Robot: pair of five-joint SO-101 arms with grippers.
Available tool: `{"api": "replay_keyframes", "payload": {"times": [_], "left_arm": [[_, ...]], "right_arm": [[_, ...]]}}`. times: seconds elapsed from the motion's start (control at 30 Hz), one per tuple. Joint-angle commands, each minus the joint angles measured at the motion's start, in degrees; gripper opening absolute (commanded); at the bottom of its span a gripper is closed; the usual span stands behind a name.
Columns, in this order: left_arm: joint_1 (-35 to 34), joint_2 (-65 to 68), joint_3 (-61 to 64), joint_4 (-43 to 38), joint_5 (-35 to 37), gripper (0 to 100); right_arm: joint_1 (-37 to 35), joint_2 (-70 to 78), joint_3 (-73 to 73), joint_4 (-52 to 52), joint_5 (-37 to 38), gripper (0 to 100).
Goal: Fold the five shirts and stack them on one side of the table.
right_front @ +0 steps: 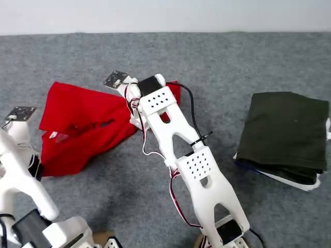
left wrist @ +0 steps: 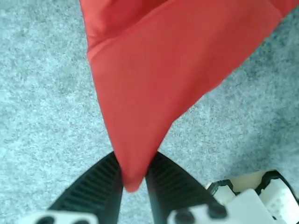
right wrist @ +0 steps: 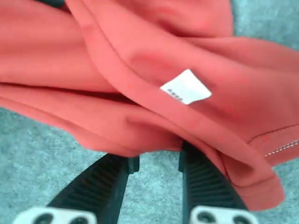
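Note:
A crumpled red shirt (right_front: 83, 129) lies on the grey carpeted table, left of the middle. My left gripper (left wrist: 134, 173) is shut on one pointed corner of the red shirt (left wrist: 163, 79), and the cloth hangs up and away from the black fingers (left wrist: 100, 184). The left arm (right_front: 18, 160) stands at the shirt's near left corner. My right gripper (right wrist: 156, 161) is open at a folded edge of the red shirt (right wrist: 140, 60), near its white label (right wrist: 186, 87); grey table shows between the fingers. The right arm (right_front: 163, 121) stretches to the shirt's right side.
A stack of folded shirts (right_front: 284, 134), dark green on top with white and blue edges beneath, sits at the table's right side. Bare grey surface (right_front: 217, 67) lies between the stack and the red shirt, and along the far edge.

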Motion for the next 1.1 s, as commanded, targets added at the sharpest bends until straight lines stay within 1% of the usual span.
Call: {"api": "replay_keyframes", "payload": {"times": [0.0, 0.13, 0.33, 0.43, 0.47, 0.53, 0.57, 0.63, 0.67, 0.8, 0.93, 1.0, 1.07], "left_arm": [[-0.3, -2.5, -0.3, -1.0, -0.3, 0], [-0.3, -2.5, -0.3, -0.9, -0.3, 0], [-0.3, -2.5, -0.3, -0.8, -0.3, 0], [-0.3, -2.5, -0.3, -0.6, -0.3, 0], [-0.3, -2.5, -0.3, -0.6, -0.3, 0], [-0.3, -2.5, -0.3, -0.6, -0.3, 0], [-0.3, -2.5, -0.3, -0.6, -0.3, 0], [-0.3, -2.5, -0.3, -0.6, -0.3, 0], [-0.3, -2.5, -0.3, -0.6, -0.3, 0], [-0.3, -2.7, -0.8, -0.4, -0.2, 0], [0.1, -7.2, -1.3, 0.3, 1.4, 0], [1.5, -11.2, -1.8, 0.4, 2.9, 0], [3.3, -15.5, -2.2, 0.6, 4.7, 0]], "right_arm": [[0.7, -0.7, -3.1, -0.1, 0.5, 15.8], [1.0, 1.0, -2.6, -2.9, 0.5, 15.8], [2.6, 6.4, -3.6, -9.9, 0.4, 15.6], [2.8, 7.1, -5.5, -9.0, 0.4, 14.6], [2.9, 7.3, -5.6, -8.7, 0.4, 12.0], [3.4, 7.3, -5.6, -8.0, 0.6, 2.6], [3.6, 7.3, -5.6, -7.5, 0.6, 0.0], [4.4, 6.7, -6.2, -4.8, 0.6, 2.1], [4.7, 6.3, -6.7, -3.3, 0.6, 0.8], [6.8, 3.6, -11.7, 2.9, 0.6, 1.0], [8.8, -2.2, -13.3, 2.9, 1.2, 0.9], [9.2, -5.8, -12.7, 3.0, 2.9, 0.9], [9.7, -10.3, -11.3, 3.0, 3.0, 0.9]]}}
